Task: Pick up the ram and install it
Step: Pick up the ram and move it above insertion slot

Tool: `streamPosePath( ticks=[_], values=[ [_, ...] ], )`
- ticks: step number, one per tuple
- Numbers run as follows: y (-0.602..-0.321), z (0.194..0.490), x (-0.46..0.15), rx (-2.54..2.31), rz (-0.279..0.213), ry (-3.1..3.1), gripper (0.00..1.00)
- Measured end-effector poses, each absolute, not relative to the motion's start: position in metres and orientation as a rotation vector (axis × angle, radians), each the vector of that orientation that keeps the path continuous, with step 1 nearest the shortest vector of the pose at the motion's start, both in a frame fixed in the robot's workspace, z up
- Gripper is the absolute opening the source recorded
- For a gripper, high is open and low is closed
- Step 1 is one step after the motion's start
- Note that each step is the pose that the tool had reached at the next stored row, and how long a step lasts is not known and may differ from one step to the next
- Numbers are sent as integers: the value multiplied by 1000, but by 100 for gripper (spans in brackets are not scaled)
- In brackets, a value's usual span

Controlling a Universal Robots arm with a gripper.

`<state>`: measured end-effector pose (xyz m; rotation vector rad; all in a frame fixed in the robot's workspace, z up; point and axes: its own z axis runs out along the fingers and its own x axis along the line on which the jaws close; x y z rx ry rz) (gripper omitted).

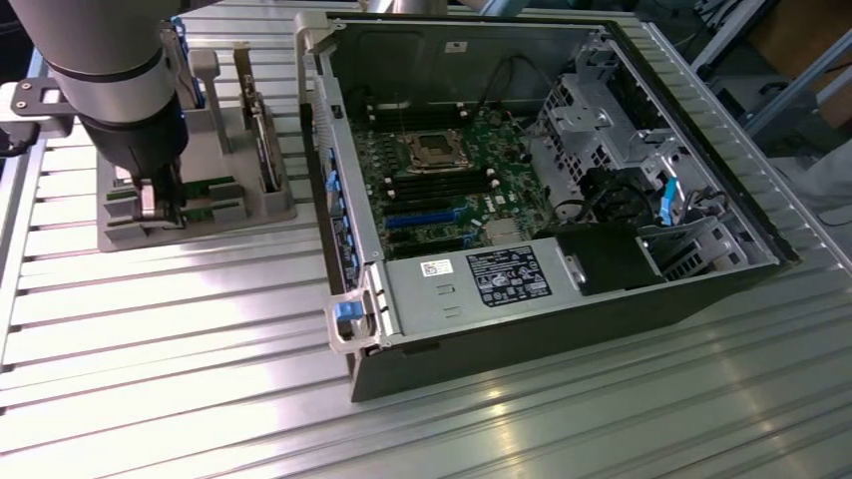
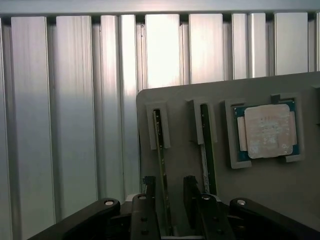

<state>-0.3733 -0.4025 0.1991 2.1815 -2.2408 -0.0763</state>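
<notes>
The gripper [image 2: 171, 202] is down low over the gray holder [image 2: 195, 97], and its two fingers [image 2: 149, 202] are spread apart. The ram [image 2: 159, 145] is right between them. It is a thin green stick, and it stands on its edge in a slot of the holder. Its long side runs along the gap between the fingers, not across it, so one finger is on each flat side. There is a little space on both sides (I cannot tell if a finger brushes the stick, but nothing looks pinched). So I think the ram is not held. It is lined up for a squeeze across its thin side.

Just beside the gripper, past one finger, a second stick [image 2: 205, 142] stands in its own slot. It lies the same way as the ram, and that finger sits in the space between the two sticks. A bit farther out on that same side, the square processor chip [image 2: 267, 131] lies flat in its own pocket.

Around the holder is the ribbed metal tabletop [image 2: 75, 110]. Far from the gripper, on the exterior view's right, the open computer case [image 1: 533, 329] sits on the tabletop with the motherboard [image 1: 453, 175] inside. The ram is well apart from it.
</notes>
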Motion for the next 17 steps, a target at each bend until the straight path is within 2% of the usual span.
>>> streamPosePath(
  ticks=[17],
  values=[
    [-403, 183, -373, 2180, -77, -2240, 36]
  ],
)
